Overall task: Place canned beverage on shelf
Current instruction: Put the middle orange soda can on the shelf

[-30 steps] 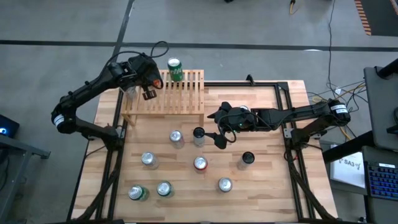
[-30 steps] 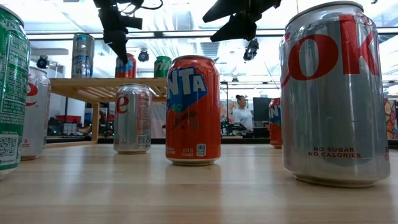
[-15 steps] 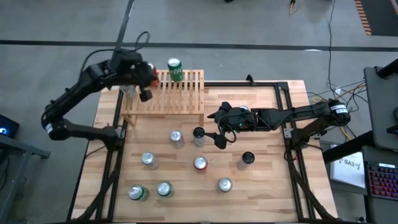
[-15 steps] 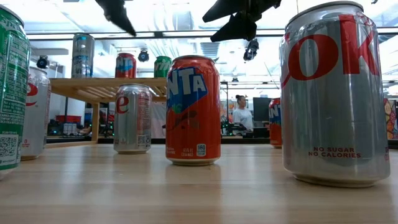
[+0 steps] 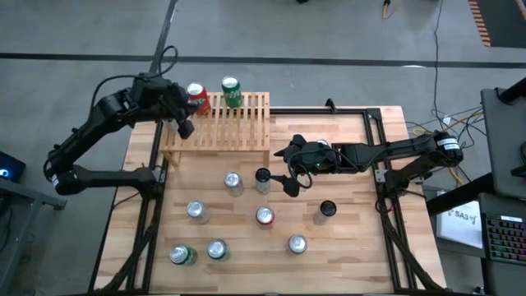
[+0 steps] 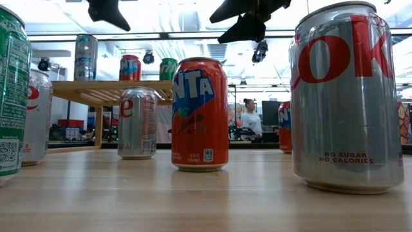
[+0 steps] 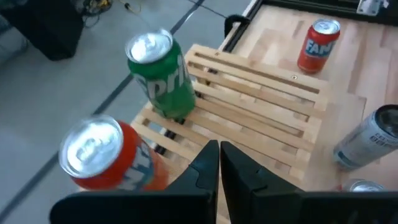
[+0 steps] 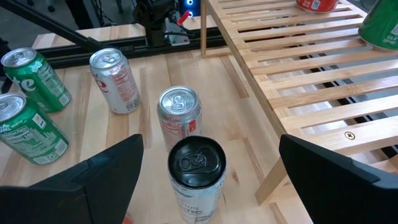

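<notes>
The right tool [image 5: 289,182] gaped well above and short of the black-topped silver can [image 5: 262,176] at nine o'clock of it; it should clench squarely, lift straight

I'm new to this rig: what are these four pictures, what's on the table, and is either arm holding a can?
Two dark robot arms work at a wooden table. One picture looks straight down, one looks level across the tabletop, and two come from wrist cameras. A slatted wooden shelf carries a red can and a green can; more cans stand on the table. The left gripper, fingers shut and empty, is over the shelf's left end. The right gripper, fingers open, is well above and short of a black-topped can, holding nothing.
</notes>
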`<state>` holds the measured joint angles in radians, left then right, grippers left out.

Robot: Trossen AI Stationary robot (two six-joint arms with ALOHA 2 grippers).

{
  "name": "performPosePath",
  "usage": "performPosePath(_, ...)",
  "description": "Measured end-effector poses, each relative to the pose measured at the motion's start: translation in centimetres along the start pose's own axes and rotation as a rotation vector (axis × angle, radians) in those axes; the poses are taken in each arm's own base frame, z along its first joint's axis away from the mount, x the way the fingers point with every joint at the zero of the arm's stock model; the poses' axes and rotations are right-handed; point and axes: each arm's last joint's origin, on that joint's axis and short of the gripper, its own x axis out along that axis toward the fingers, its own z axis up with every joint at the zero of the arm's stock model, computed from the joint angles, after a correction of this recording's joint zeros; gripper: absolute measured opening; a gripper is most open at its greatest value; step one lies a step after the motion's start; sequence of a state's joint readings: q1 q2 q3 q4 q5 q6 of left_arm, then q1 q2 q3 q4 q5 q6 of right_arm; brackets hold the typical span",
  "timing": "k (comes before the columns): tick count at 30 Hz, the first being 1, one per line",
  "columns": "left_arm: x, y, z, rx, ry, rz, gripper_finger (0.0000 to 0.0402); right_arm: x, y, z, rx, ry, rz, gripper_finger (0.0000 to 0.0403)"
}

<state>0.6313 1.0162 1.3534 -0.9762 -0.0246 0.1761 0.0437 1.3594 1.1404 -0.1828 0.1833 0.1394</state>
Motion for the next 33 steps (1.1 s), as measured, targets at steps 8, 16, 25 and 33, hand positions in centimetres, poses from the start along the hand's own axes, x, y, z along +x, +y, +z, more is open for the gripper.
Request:
performPosePath(8,4.2,0.1,-1.9,-0.053,0.114,0.159,0.0,0.0,0.0,0.0,0.002,-0.001,0.0,0.0364)
performPosePath(16,6.2,0.6,-1.3,0.002,0.198,0.329,0.0,0.0,0.0,0.0,0.007,-0.001,0.0,0.0364)
performPosePath(25,7.6,0.8,-1.5,0.043,0.267,0.371,0.0,0.0,0.0,0.0,0.007,0.0,0.0,0.0364)
performPosePath(33,7.7,0.7,-1.4,0.041,0.265,0.372,0.0,0.0,0.0,0.0,0.002,0.0,0.0,0.0364)
